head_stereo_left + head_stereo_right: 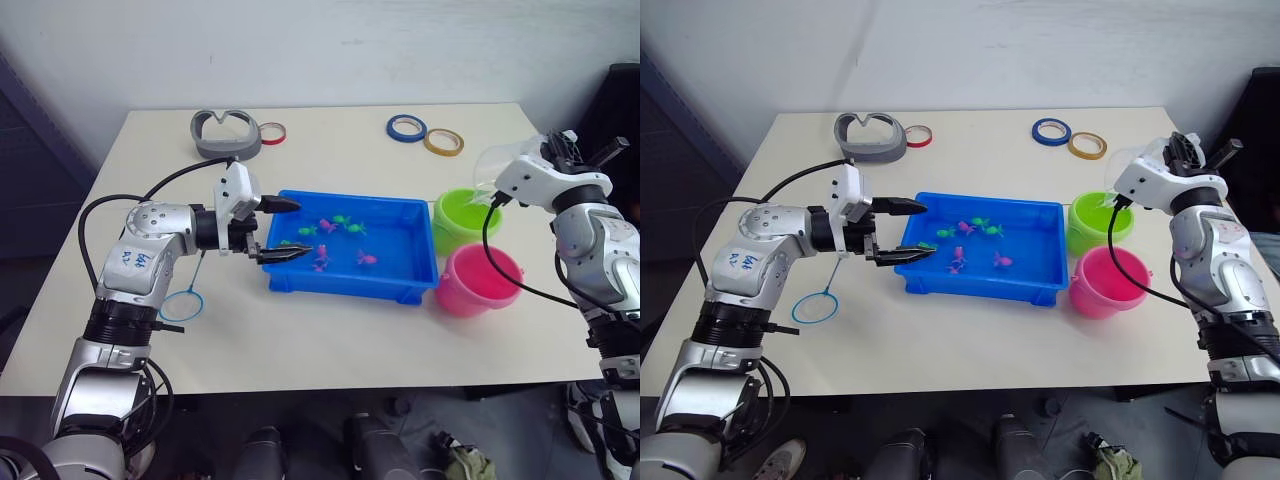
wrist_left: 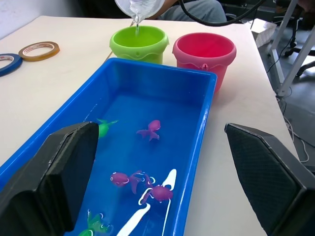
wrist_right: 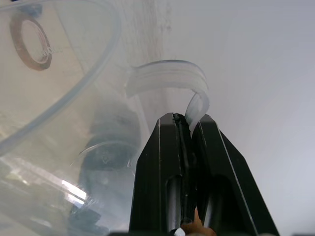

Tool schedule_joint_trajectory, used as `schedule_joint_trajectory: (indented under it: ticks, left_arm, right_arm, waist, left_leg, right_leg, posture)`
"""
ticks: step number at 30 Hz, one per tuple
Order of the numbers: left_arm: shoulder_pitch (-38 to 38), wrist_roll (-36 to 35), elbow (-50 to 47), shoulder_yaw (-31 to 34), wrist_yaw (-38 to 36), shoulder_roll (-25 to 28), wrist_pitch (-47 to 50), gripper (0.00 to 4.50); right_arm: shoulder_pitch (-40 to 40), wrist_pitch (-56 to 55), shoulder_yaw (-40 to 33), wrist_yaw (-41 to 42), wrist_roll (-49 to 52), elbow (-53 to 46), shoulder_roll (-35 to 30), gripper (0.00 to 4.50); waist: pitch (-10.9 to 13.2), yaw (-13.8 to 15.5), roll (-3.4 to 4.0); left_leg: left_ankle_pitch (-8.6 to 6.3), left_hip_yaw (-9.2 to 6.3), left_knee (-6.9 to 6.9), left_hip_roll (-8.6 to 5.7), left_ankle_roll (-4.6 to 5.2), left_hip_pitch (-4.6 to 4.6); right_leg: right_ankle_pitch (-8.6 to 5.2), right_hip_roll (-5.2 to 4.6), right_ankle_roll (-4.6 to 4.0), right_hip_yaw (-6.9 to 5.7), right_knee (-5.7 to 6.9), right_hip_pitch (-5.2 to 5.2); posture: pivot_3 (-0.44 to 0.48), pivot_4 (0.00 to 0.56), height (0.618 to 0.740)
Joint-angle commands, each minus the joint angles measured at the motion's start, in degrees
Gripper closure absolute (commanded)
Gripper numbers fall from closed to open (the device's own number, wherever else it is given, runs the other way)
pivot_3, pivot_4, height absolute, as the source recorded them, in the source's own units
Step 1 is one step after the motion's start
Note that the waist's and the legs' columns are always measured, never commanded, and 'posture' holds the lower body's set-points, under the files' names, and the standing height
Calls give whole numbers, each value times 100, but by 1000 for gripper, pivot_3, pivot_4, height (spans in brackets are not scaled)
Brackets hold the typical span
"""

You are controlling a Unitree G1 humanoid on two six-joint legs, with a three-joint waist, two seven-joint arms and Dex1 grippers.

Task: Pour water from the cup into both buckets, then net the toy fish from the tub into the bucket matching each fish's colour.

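With the cup [image 2: 139, 7] pinched by its handle in the right gripper [image 3: 189, 123] and tipped over the green bucket [image 1: 465, 219] at the frame's right, water could be spilled onto the table [image 1: 330, 340], while the left gripper [image 1: 278, 229] was held spread at the tub [image 1: 400, 215].

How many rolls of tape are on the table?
3: a red roll beside the grey object at the far edge, and a blue roll beside a tan roll further right.

Tilted clear cup [image 2: 139, 6] pours water into green bucket [image 2: 139, 43].
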Motion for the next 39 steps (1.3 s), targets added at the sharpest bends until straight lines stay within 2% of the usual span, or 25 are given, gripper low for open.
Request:
schedule_joint_trajectory:
  ticks: [1, 20, 29, 31, 39]
  left_arm:
    - [-4, -10, -257, 40, 1, 0, -23, 0]
    - [27, -6, -272, 47, 20, -2, -14, 0]
    - [82, -13, -324, 56, 30, 7, -7, 0]
    - [96, -18, -342, 58, 37, 7, 6, 0]
    - [130, -279, -465, 203, 30, -19, 307, 0]
  right_arm:
    - [-172, -103, 65, -198, -329, -138, -102, 4464]
    - [-196, -240, 261, -545, -1226, -43, -188, 4464]
    - [-156, -250, 214, -526, -1322, -74, -177, 4464]
    - [-69, -154, 27, -365, -1046, -119, -98, 4464]
    - [339, 761, -1466, 545, 991, -385, 432, 4464]
  waist:
    - [0, -1, 0]
    - [0, -1, 0]
    - [0, -1, 0]
    - [0, -1, 0]
    - [0, 16, 0]
  left_leg:
    - [0, 0, 0, 0, 0, 0]
    - [1, 0, 0, 0, -1, 0]
    - [1, 0, 1, -1, -1, 0]
    - [1, 0, 1, -1, -1, 0]
    - [0, -3, 2, 0, 0, 0]
  right_leg:
    - [0, 0, 0, 0, 0, 0]
    - [0, 0, 0, 0, 2, -1]
    - [0, 0, 0, 0, 3, -1]
    - [0, 0, 0, 0, 3, -1]
    - [9, 0, 16, -2, 7, 0]
  posture:
    - [0, 150, 740]
    - [0, 150, 740]
    - [0, 150, 740]
    - [0, 150, 740]
    - [0, 150, 740]
